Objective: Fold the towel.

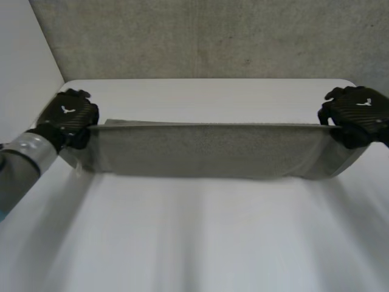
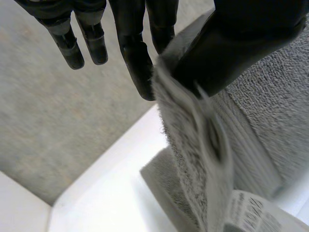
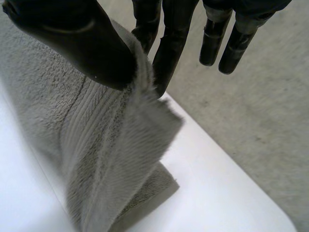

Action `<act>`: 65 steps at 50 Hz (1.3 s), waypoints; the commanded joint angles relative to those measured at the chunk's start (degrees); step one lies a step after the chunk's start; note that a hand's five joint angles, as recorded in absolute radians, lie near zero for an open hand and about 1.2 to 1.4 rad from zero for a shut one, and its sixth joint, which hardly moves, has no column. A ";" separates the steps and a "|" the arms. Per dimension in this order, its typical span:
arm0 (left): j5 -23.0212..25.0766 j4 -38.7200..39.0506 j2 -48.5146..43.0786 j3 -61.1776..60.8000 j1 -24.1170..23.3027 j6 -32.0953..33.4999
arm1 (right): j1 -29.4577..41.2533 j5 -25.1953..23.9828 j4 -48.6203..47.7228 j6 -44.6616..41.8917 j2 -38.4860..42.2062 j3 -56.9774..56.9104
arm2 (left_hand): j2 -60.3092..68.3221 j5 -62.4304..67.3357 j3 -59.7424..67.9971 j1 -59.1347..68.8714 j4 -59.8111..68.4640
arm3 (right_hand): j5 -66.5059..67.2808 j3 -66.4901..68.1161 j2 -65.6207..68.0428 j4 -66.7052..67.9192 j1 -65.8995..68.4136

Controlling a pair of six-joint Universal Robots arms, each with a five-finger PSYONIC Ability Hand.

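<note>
White counter [image 1: 194,243] lies under the grey towel [image 1: 206,149], which hangs stretched over its far half, lower edge trailing on the surface. It looks soft, thick and limp, so I judge the corners the best hold. My left robot hand [image 1: 72,115] pinches one top corner between thumb and fingers, and my right robot hand [image 1: 358,115] pinches the other. A care label [image 2: 251,212] dangles below the left corner.

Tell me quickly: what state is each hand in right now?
Left hand: shut on the towel, pinching its left end between thumb and fingers.
Right hand: shut on the towel, pinching its right end likewise.
</note>
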 commanded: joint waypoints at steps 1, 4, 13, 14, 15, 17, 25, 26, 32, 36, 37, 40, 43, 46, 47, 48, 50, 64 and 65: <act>-0.44 -0.72 -15.82 14.35 -2.17 0.14 | 6.15 4.70 -0.42 -0.49 13.69 -11.63 | 2.57 3.05 -3.30 5.42 -3.76 | 2.85 -3.01 5.27 -4.35 3.98; -0.53 -0.99 -18.13 17.36 -2.17 0.14 | 6.86 5.23 -0.68 -0.49 18.27 -15.94 | 2.57 3.05 -3.30 5.42 -3.76 | 2.85 -3.01 5.27 -4.35 3.98; -1.41 -3.10 -29.63 33.34 -2.26 0.14 | 9.14 9.27 -3.05 0.04 29.79 -28.42 | 2.57 3.05 -3.30 5.42 -3.76 | 2.85 -3.01 5.27 -4.35 3.98; -1.41 -3.27 -31.04 35.10 -2.34 0.14 | 9.15 9.28 -3.06 0.04 29.80 -28.44 | 2.57 3.05 -3.30 5.42 -3.76 | 2.85 -3.01 5.27 -4.35 3.98; -1.41 -3.28 -31.05 35.12 -2.34 0.14 | 9.32 9.54 -3.32 0.04 30.84 -29.57 | 2.57 3.05 -3.30 5.42 -3.76 | 2.85 -3.01 5.27 -4.35 3.98; -1.50 -3.80 -33.59 38.27 -2.69 0.23 | 9.50 9.45 -3.49 0.04 31.82 -30.37 | 2.57 3.05 -3.30 5.42 -3.76 | 2.85 -3.01 5.27 -4.35 3.98; -2.55 -5.39 -37.90 43.64 -3.75 0.23 | 10.46 10.16 -7.98 0.21 36.83 -33.80 | 2.57 3.05 -3.30 5.42 -3.76 | 2.85 -3.01 5.27 -4.35 3.98; -2.55 -5.39 -37.91 43.64 -3.75 0.23 | 10.64 10.16 -8.59 0.21 37.88 -34.41 | 2.57 3.05 -3.30 5.42 -3.76 | 2.85 -3.01 5.27 -4.35 3.98; -2.99 -5.04 -39.75 45.48 -3.93 0.14 | 11.08 10.16 -9.03 0.21 41.13 -37.31 | 2.57 3.05 -3.30 5.42 -3.76 | 2.85 -3.01 5.27 -4.35 3.98; -2.99 -5.03 -40.55 46.19 -3.93 0.14 | 11.17 10.16 -9.12 0.21 42.46 -38.37 | 2.57 3.05 -3.30 5.42 -3.76 | 2.85 -3.01 5.27 -4.35 3.98; -3.08 -5.12 -40.55 45.93 -3.93 0.14 | 11.25 9.98 -9.12 0.21 42.72 -38.46 | -4.23 -3.76 -3.30 -1.38 -3.76 | 2.85 -3.01 5.27 -4.35 3.98; -4.65 -5.03 -40.29 45.32 -4.10 0.14 | 11.43 10.33 -9.12 0.21 42.81 -38.46 | -52.06 -51.58 -3.30 -49.21 -3.76 | -33.11 -3.01 -30.69 -4.35 -31.99; -6.76 -5.03 -39.58 44.79 -4.54 0.23 | 11.60 12.43 -9.12 0.21 42.55 -38.37 | -66.28 -65.81 -3.30 -63.43 -3.76 | -67.15 -3.01 -64.73 -4.35 -66.02; -7.91 -5.03 -38.01 44.26 -4.63 0.23 | 11.96 14.46 -9.64 0.21 41.41 -37.93 | -67.05 -66.57 -3.30 -64.19 -3.76 | -67.15 -3.01 -64.73 -4.35 -66.02; -8.00 -4.95 -36.87 43.91 -4.63 0.14 | 12.13 15.33 -10.34 0.21 40.18 -37.41 | -67.05 -66.57 -3.30 -64.19 -3.76 | -67.15 -3.01 -64.73 -4.35 -66.02; -8.00 -4.95 -36.86 43.91 -4.63 0.14 | 12.13 15.34 -10.35 0.21 40.17 -37.40 | -67.05 -66.57 -3.30 -64.19 -3.76 | -67.15 -3.01 -64.73 -4.35 -66.02; -8.00 -4.95 -34.06 42.68 -4.63 -0.03 | 12.48 15.87 -12.10 0.82 36.41 -34.52 | -67.05 -66.57 -3.30 -64.19 -3.76 | -67.15 -3.01 -64.73 -4.35 -66.02; -7.83 -4.77 -17.89 27.76 -4.54 -1.35 | 11.78 15.87 -15.54 8.56 16.11 -15.28 | -66.21 -65.73 -3.30 -63.35 -3.76 | -67.15 -3.01 -64.73 -4.35 -66.02; -7.83 -4.77 -17.87 27.74 -4.54 -1.35 | 11.78 15.87 -15.54 8.56 16.09 -15.26 | -66.20 -65.73 -3.30 -63.35 -3.76 | -67.15 -3.01 -64.73 -4.35 -66.02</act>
